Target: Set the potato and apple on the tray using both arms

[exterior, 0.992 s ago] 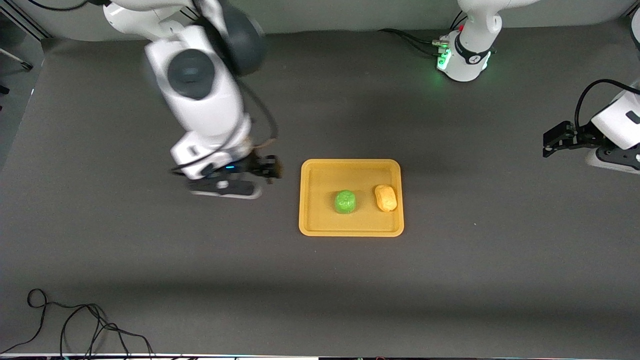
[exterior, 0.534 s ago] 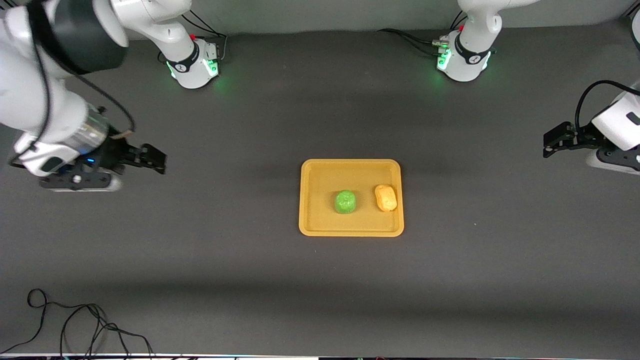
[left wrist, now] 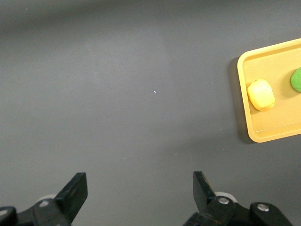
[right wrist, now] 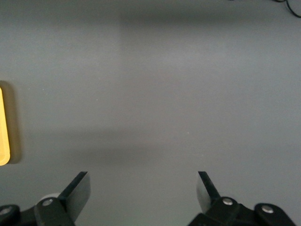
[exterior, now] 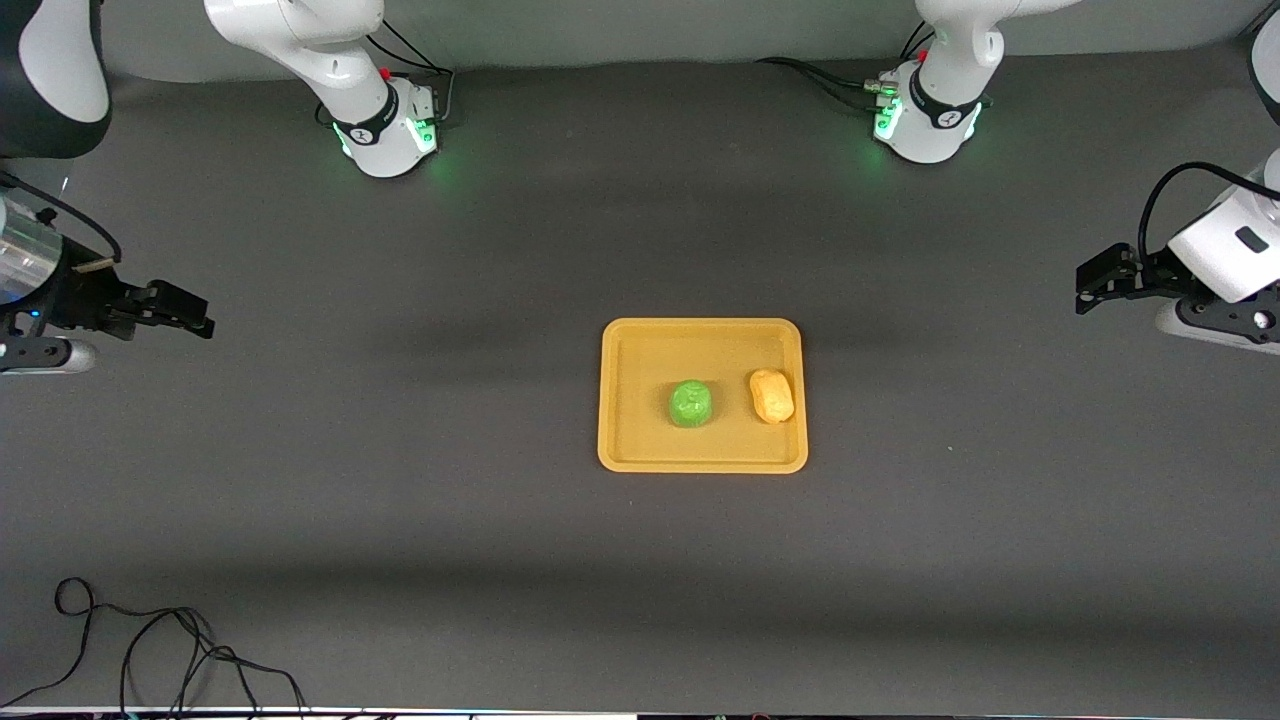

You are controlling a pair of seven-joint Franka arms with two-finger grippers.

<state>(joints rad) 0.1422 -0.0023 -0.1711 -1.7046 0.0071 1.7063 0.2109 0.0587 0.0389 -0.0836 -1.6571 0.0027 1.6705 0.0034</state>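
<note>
You have one tray (exterior: 702, 450), one apple (exterior: 690, 403) and one potato (exterior: 772, 396) on the dark worktop (exterior: 400, 500), and two arms, each with one hand. Both toys already lie in the tray, side by side but apart: the green apple sits near the tray's middle, and the yellow-tan potato lies beside it toward the left arm's end, close against the tray's rim there. Your left hand (exterior: 1095, 284) is up over bare worktop at the left arm's end of the table, well apart from the tray; its two fingers are spread wide with nothing between them, as the left wrist view shows (left wrist: 138, 195). From that hand, the tray (left wrist: 263, 134) lies off toward the table's middle, with the potato (left wrist: 261, 94) on the side of the tray closest to it and the apple (left wrist: 296, 79) past the potato. Your right hand (exterior: 180, 310) is up over bare worktop at the right arm's end, also well apart from the tray, its fingers likewise spread and empty (right wrist: 143, 193). Only a sliver of the tray's edge (right wrist: 3, 136) shows in the right wrist view. One loose black cable (exterior: 150, 650) lies on the worktop near the front camera, at the right arm's end.
</note>
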